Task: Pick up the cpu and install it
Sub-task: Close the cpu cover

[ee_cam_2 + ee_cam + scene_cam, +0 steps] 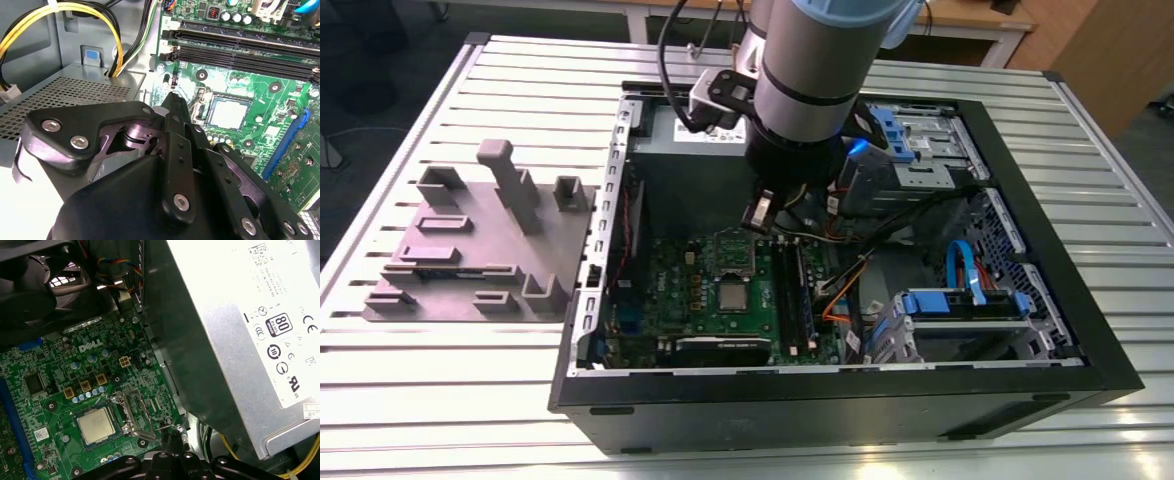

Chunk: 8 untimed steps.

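Inside the open computer case (pixel 827 395), exterior view: arm hangs over the motherboard (pixel 707 300), gripper (pixel 761 215) just above the board and up-frame of the cpu (pixel 736 296). Cpu lies flat in its socket near the board's middle.

Second wrist view: gripper (pixel 172 97) with fingers drawn together to a narrow tip, nothing between them. Cpu (pixel 228 113) seated square in the socket, apart from the tip. Memory slots (pixel 240 52) beyond it.

First wrist view: cpu (pixel 96 424) in the socket, metal socket frame (pixel 136 412) swung open beside it, grey power-supply box (pixel 235 340) close overhead. Fingertips dim here, probably shut.

Judgement: chip looks placed already; install step in hand. Frame remains unlatched, so the next move calls for a careful push on it. Open frame reads plainly only from the first wrist view.
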Each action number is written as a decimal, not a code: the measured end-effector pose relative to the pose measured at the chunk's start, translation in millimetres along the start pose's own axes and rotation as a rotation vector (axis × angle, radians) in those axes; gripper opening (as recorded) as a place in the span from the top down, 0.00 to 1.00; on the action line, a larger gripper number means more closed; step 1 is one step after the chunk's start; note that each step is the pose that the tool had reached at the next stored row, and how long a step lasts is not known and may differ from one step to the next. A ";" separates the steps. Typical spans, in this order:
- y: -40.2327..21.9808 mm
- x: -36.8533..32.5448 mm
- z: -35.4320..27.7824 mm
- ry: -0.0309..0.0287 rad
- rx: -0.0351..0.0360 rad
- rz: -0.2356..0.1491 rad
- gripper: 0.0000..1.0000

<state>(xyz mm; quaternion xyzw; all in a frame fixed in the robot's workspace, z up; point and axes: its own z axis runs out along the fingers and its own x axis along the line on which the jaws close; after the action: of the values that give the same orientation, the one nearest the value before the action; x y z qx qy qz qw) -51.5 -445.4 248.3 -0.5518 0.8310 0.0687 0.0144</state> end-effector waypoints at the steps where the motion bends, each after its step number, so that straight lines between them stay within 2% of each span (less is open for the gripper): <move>1: 0.1 0.1 -0.1 0.0001 0.0000 0.000 0.90; 8: -0.7 4.7 -0.6 0.0005 -0.0001 -0.002 0.90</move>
<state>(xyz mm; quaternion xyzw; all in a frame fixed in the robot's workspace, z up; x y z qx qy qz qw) -52.7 -450.0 248.3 -0.5526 0.8305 0.0686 0.0143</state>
